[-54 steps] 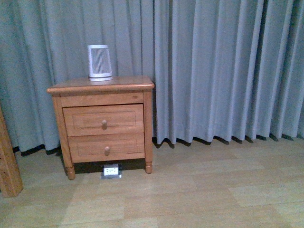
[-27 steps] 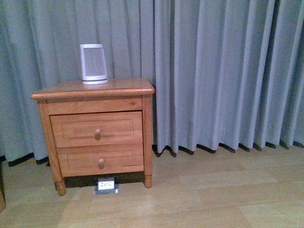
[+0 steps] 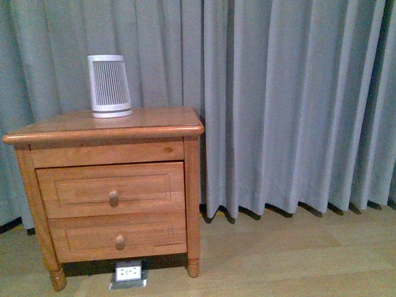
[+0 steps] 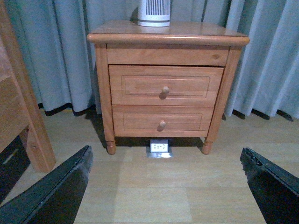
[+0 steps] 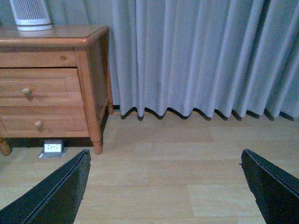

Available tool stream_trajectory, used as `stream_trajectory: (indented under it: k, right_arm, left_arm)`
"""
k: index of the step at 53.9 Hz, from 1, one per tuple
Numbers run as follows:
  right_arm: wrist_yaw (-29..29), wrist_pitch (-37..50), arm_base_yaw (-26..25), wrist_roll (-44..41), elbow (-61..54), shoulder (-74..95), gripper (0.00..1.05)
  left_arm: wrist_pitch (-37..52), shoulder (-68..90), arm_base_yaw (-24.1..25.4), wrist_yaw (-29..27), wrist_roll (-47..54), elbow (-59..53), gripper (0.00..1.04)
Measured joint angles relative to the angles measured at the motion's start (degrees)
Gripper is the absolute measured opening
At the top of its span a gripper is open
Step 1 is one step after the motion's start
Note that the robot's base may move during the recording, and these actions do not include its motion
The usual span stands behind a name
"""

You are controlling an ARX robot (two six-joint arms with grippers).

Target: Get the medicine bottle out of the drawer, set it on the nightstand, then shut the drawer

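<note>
Against the grey curtain (image 3: pixel 291 105), on the left of the front view, the nightstand (image 3: pixel 154 120) stands on the pale wooden floor (image 3: pixel 297 260). Its 2 drawers are both shut flush with the frame. The drawer (image 3: pixel 142 189) of our task is the taller, upper 1, with its round knob (image 3: pixel 113 198) in the middle of the panel. The shorter drawer (image 3: pixel 142 234) sits just below it. We cannot see the medicine bottle in any view. A white slatted device (image 3: pixel 110 85) stands upright on the top, toward the back left. A small socket box (image 3: pixel 129 272) lies on the floor under the front edge.

The left gripper (image 4: pixel 165 150) has its 2 dark fingers (image 4: pixel 56 196) spread wide, with nothing between them. It faces the cabinet front and is well apart from it, with a bed frame (image 4: pixel 23 107) beside it. The right gripper (image 5: pixel 165 152) is just as wide and just as empty, above bare floor.
</note>
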Motion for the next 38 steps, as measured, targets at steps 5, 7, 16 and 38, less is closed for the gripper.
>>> stream_trajectory:
  k: [5,7,16,38]
  right_arm:
    - [0.00,0.00,0.00,0.00,0.00,0.00,0.98]
    - [0.00,0.00,0.02,-0.02,0.00,0.00,0.98]
    - [0.00,0.00,0.02,-0.02,0.00,0.00,0.98]
    - [0.00,0.00,0.00,-0.02,0.02,0.00,0.98]
  left_arm:
    - [0.00,0.00,0.00,0.07,0.00,0.00,0.98]
    - [0.00,0.00,0.00,0.04,0.00,0.00,0.98]
    - [0.00,0.00,0.00,0.04,0.00,0.00,0.98]
    - [-2.43,14.05,-1.05,-3.67,-13.11,2.93,0.98]
